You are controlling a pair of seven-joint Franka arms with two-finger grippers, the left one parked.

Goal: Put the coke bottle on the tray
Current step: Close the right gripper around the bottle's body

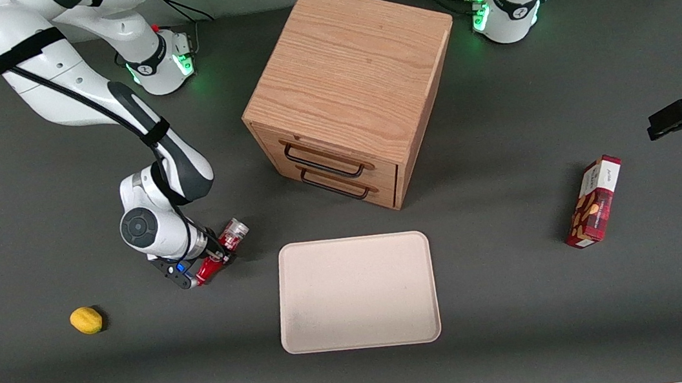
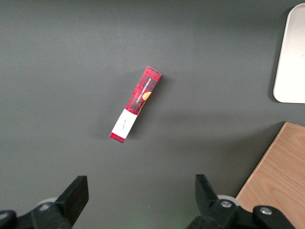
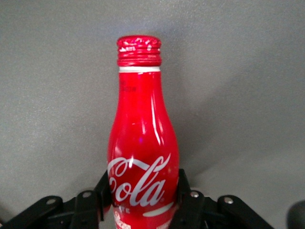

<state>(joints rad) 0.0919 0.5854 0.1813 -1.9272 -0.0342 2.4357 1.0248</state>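
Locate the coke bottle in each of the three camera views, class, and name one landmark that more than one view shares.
Front view: the coke bottle lies tilted in the gripper, beside the tray, toward the working arm's end.
Right wrist view: the coke bottle fills the middle, fingers pressed against its sides.
Left wrist view: not in it.
Shared landmark: the tray, also in the left wrist view.

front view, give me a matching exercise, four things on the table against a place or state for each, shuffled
Things:
1. coke bottle
2. tray
3. lemon
4. snack box

Places or states:
A. lies toward the parked arm's end of the table
B. held tilted in the gripper, jaws shut on its body
C. in front of the drawer cabinet, nothing on it
D. alone toward the working arm's end, nearer the camera than the gripper

Pairs: 1-B, 2-C, 3-D, 4-A
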